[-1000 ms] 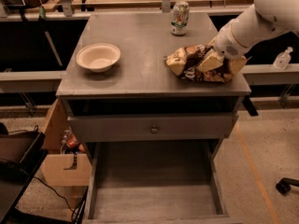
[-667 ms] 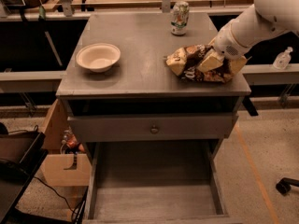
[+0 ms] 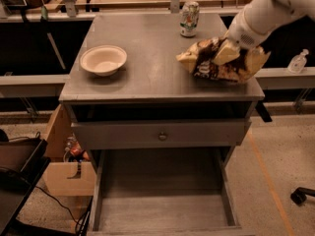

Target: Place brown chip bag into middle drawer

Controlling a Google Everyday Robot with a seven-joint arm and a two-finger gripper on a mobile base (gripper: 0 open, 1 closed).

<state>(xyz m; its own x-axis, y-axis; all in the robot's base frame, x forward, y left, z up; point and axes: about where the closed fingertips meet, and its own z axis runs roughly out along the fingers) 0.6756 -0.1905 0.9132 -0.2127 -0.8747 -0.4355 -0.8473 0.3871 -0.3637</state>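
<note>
The brown chip bag [image 3: 204,67] hangs crumpled from my gripper just above the right side of the grey cabinet top [image 3: 147,77], near its front right corner. My gripper [image 3: 227,53] comes in from the upper right on a white arm and is shut on the bag's upper middle, with one tan fingertip [image 3: 225,54] showing on the foil. The middle drawer [image 3: 162,213] is pulled out wide at the bottom of the view, its plank floor bare. It lies below and to the left of the bag.
A white bowl [image 3: 103,59] sits on the left of the top and a green-and-white can [image 3: 189,18] at the back. A shut drawer front with a round knob [image 3: 162,136] is above the open drawer. A cardboard box [image 3: 66,176] stands at the left.
The gripper and the bag have moved up a little. The gripper stays on the bag, and the bag's left end looks slightly higher than before.
</note>
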